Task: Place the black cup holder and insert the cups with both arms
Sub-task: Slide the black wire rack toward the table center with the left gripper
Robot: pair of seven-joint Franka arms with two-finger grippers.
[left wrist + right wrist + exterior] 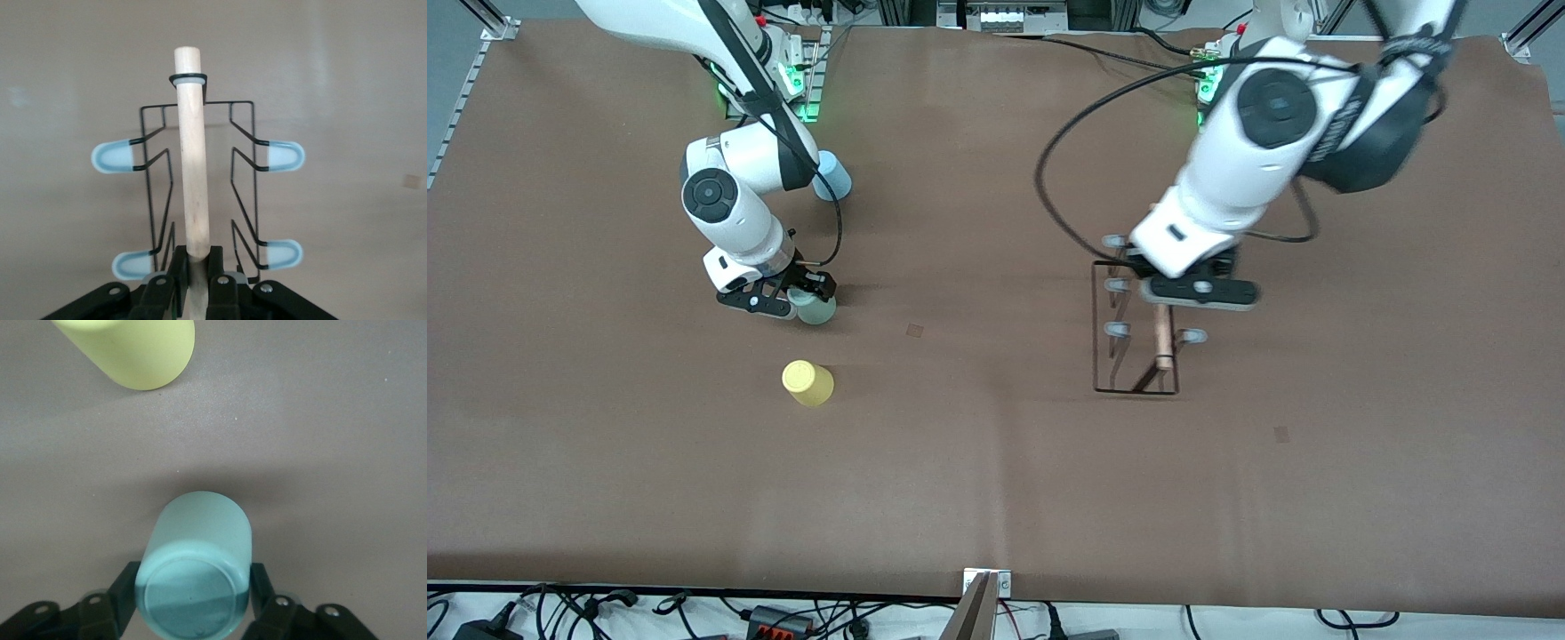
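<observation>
The black cup holder is held toward the left arm's end of the table. My left gripper is shut on its light wooden rod, and pale-tipped pegs stick out on both sides. I cannot tell whether its base touches the table. My right gripper is closing around the pale mint green cup, which is upside down at table height; its fingers are on both sides of the cup. The yellow cup lies nearer the front camera and also shows in the right wrist view. The light blue cup stands by the right arm.
The brown table cover has a small dark mark between the cups and the holder. A black cable loops from the left arm beside the holder. Cables and a metal bracket line the front edge.
</observation>
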